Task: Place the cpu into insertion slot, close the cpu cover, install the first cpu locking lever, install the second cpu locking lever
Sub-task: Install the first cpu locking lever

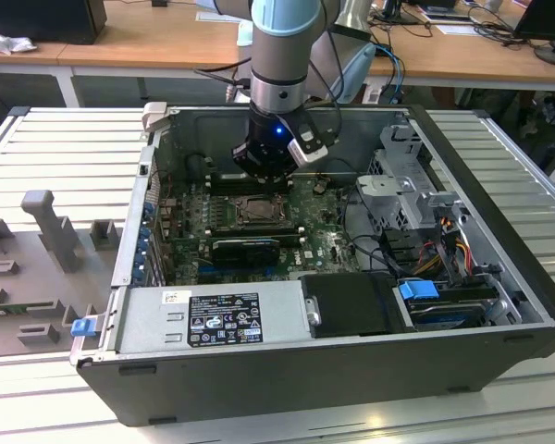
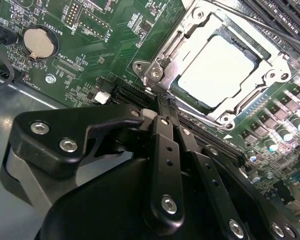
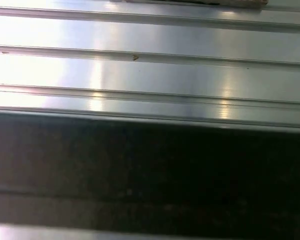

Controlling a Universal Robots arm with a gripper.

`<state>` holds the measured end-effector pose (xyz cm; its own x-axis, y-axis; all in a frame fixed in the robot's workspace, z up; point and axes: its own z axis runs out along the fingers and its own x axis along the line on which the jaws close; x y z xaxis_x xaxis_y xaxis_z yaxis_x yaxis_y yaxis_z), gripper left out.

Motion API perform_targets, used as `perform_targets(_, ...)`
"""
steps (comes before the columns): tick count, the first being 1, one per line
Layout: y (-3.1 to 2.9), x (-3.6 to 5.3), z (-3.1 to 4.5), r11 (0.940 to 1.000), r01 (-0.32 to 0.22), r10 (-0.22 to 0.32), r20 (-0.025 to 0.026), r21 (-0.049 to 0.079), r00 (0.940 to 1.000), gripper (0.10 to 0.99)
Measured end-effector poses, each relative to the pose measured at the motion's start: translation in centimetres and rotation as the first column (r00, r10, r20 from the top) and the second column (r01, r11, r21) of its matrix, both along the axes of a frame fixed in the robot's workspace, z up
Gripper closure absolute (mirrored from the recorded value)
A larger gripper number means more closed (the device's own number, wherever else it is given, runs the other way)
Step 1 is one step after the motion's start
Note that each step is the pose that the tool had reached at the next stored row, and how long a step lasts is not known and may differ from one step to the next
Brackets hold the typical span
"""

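Exterior view: claw hangs inside the open computer case, just above the insertion slot.

Second wrist view: fingers pressed together, empty; cpu sits seated just beyond the fingertips, cpu cover closed around it. Coin cell beside printed "BATTERY".

First wrist view: ribbed metal table.

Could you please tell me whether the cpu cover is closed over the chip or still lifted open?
Closed: in the second wrist view the cpu cover lies flat around the cpu, whose silver top shows through its window.
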<state>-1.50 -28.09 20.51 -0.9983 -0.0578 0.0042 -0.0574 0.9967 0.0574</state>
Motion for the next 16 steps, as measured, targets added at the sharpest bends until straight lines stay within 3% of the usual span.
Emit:
perform_targets(13,-0.01,0.12,-0.36,0.9999,0.000,0.000,-0.0003,-0.013,1.0000,0.980)
perform_targets(16,0.00,0.13,0.33,0.9999,0.000,0.000,0.0000,-0.012,1.0000,0.980)
